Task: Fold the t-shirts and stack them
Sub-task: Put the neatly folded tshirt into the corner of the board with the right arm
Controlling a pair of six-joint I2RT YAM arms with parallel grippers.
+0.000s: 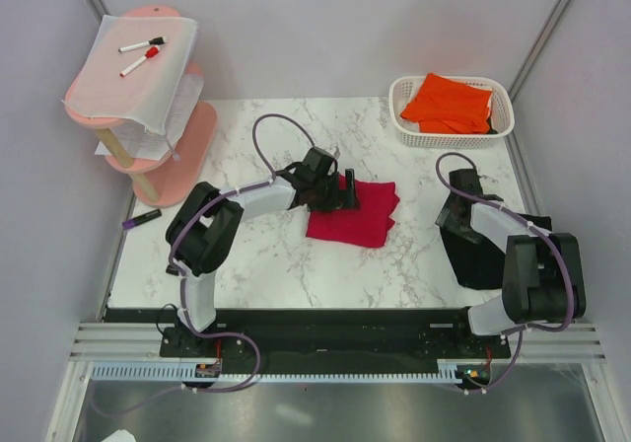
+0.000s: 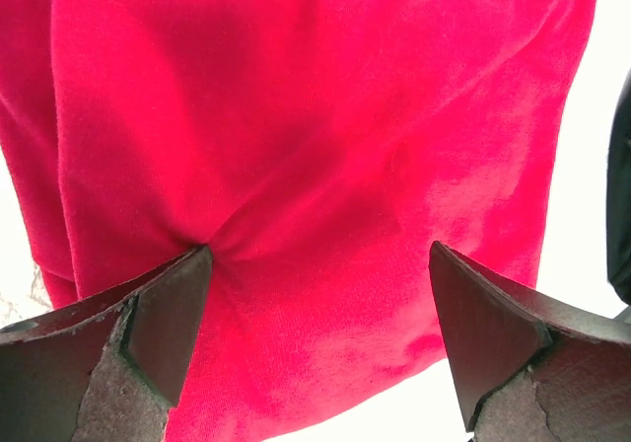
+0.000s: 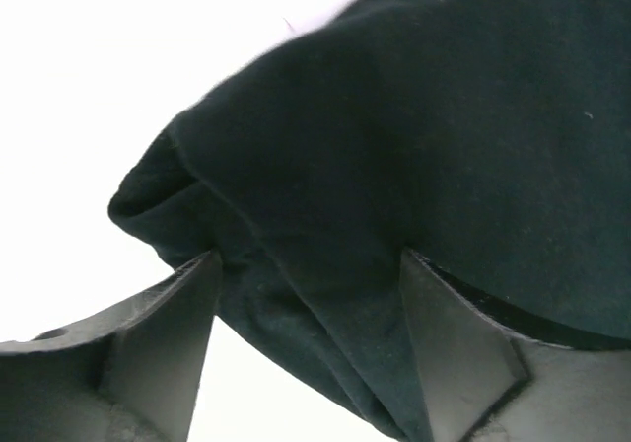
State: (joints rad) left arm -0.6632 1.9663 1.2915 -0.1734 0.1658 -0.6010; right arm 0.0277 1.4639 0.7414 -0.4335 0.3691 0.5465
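The red shirt (image 1: 353, 215) lies folded into a rough rectangle near the middle of the marble surface (image 1: 256, 264). The left tool (image 1: 333, 191) is down on the red shirt's far left corner, its arm reaching in from the shirt's left. In the left wrist view its fingers (image 2: 158, 314) stand wide apart with nothing clamped between them. One fingertip presses into the red cloth, where creases gather at it, and the other sits over the cloth nearer the shirt's edge. The red shirt fills most of that view, with folded layers showing along one side. To the right of the red shirt, well apart from it, the black shirt (image 1: 478, 264) lies at the right edge of the surface, partly under the right arm. The right tool (image 1: 459, 210) is down on the end of the black shirt that faces the red shirt. In the right wrist view a bunched fold of black cloth fills the gap between its fingers (image 3: 158, 343), which stand fairly wide and both touch the cloth; whether they are clamped on it I cannot tell. Beyond the red shirt and to its right, in the far right corner, a white basket (image 1: 406, 131) holds the crumpled orange shirt (image 1: 449, 105). Far to the red shirt's left is a pink stand (image 1: 192, 141) with a white sheet (image 1: 148, 87) draped over its top and two markers (image 1: 143, 44) on the sheet. A purple pen (image 1: 141, 220) lies at the surface's left edge, level with the red shirt.
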